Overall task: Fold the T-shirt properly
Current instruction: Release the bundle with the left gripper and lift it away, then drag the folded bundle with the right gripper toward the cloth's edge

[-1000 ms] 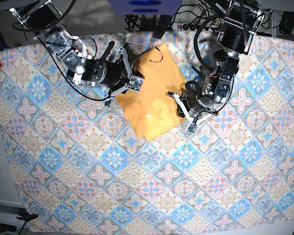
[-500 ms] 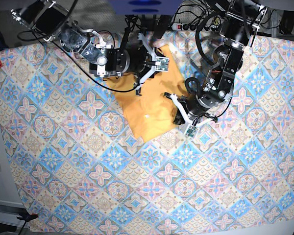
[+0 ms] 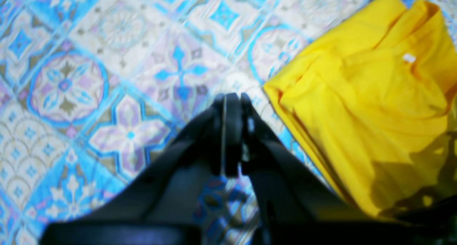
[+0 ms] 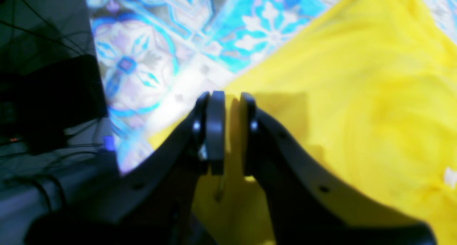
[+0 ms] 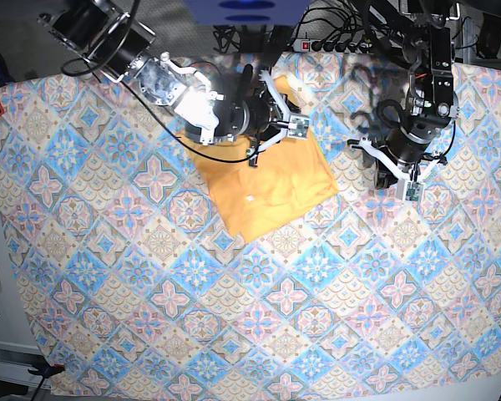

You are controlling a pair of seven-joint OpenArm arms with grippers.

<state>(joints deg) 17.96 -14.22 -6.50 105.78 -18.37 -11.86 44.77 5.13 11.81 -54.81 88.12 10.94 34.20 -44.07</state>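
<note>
- Right hand [image 5: 285, 117] hovers over the T-shirt [image 5: 263, 180] at its far edge.
- Left hand [image 5: 394, 177], pressed together and empty, sits well apart, beside the shirt's side edge.

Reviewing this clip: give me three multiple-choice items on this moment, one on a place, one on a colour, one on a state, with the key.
1. Where is the left claw?
A. over the bare tablecloth, beside the T-shirt
B. on top of the T-shirt
C. off the table

2. What colour is the T-shirt?
A. blue
B. yellow-orange
C. white

3. How do the left claw's jaws stand?
A. wide open
B. closed on the shirt
C. shut with nothing between them

Key: 1 A, since the left wrist view shows only patterned cloth under its tips, with the shirt off to one side. 2 B, as every view shows plain yellow-orange fabric. 3 C, because the left wrist view shows the tips pressed together with no fabric between.
</note>
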